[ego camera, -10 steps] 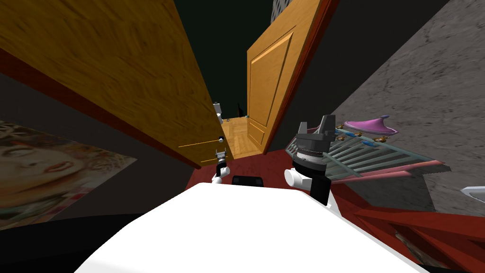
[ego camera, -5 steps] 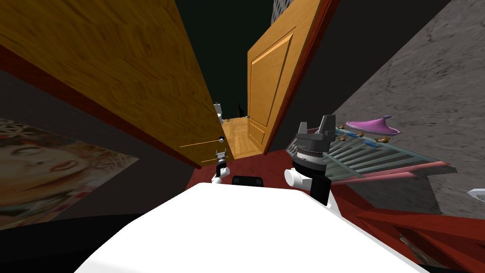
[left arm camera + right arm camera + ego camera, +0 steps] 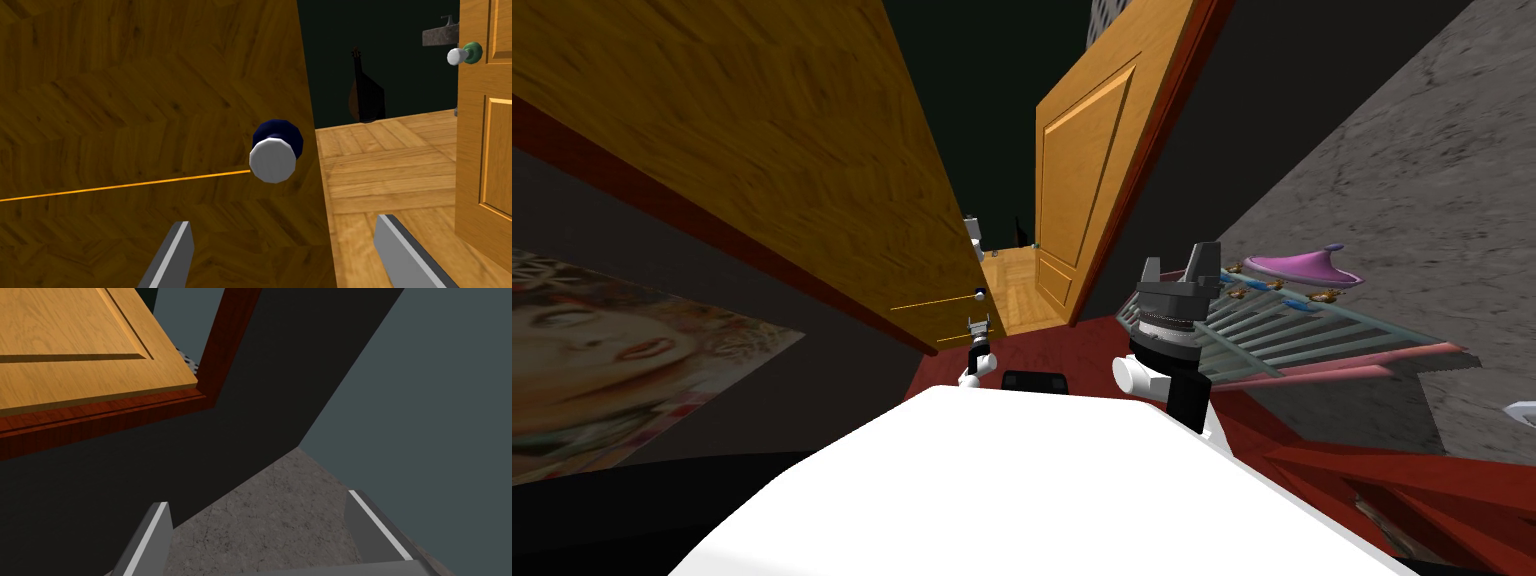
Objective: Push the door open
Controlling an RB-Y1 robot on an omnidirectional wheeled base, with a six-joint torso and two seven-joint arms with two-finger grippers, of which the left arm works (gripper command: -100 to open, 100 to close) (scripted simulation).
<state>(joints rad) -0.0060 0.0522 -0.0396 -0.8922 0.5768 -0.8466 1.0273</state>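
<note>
Standing ajar on the left, a dark wooden door [image 3: 762,150], its free edge leaving a gap onto light wood floor [image 3: 1017,290]. A paler panelled door [image 3: 1072,180] stood across that gap. The right claw [image 3: 1177,268] was raised near the panelled door's foot, fingers wide apart, holding nothing. The left claw [image 3: 282,222] faced the dark door's edge, fingers spread, empty. The knob [image 3: 272,159], white on a dark blue base, sat near that edge, ahead of the left claw, untouched.
</note>
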